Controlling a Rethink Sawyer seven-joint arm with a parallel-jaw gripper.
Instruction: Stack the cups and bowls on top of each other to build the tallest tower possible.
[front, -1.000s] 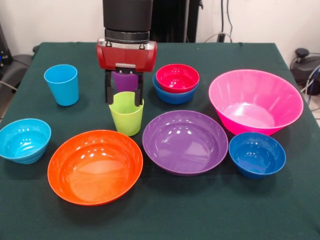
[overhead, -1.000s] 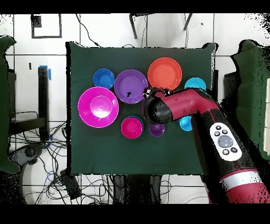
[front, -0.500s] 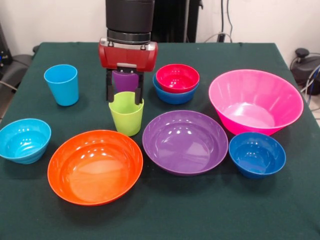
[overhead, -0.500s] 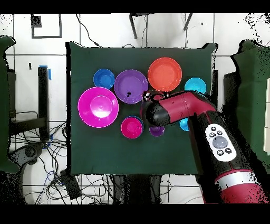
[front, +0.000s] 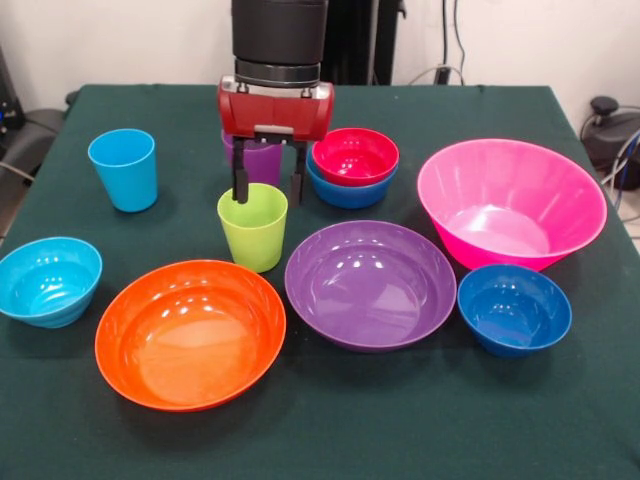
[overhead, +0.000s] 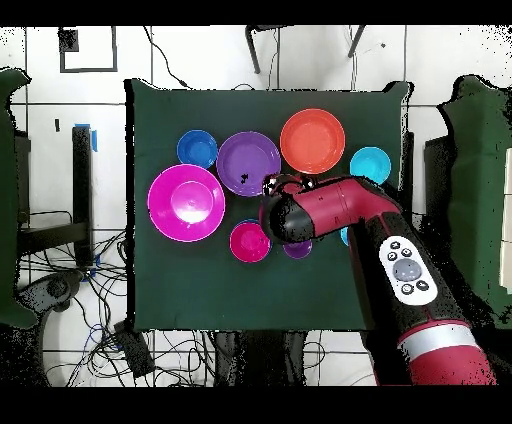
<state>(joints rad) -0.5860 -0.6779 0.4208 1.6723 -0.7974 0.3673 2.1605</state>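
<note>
A red and black robot arm hangs its gripper (front: 268, 180) over the back rim of a smooth lime green plastic cup (front: 253, 227) standing upright, mouth up, on a table (front: 330, 420) draped in dark green cloth. The two dark jaws stand apart with nothing between them. Their tips are level with the cup's rim, one at the rim's left part and one just off its right edge, so the cup lies directly below and slightly toward the camera from the gripper, its long axis vertical. Whether a tip touches the rim cannot be told.

Just to the right in the front view, a small glossy red bowl (front: 355, 155) sits nested in a small blue bowl (front: 345, 190), the start of a tower. A purple plastic cup (front: 260, 160) stands behind the gripper, largely hidden by it. A light blue tumbler (front: 123, 168) and a small cyan bowl (front: 48, 280) wait at the left. A wide shallow orange bowl (front: 190, 333) and a wide purple bowl (front: 370, 283) fill the foreground. A big deep pink bowl (front: 510, 203) and a small dark blue bowl (front: 514, 309) sit at the right.

In the overhead view the arm (overhead: 350, 205) covers the green cup entirely.
</note>
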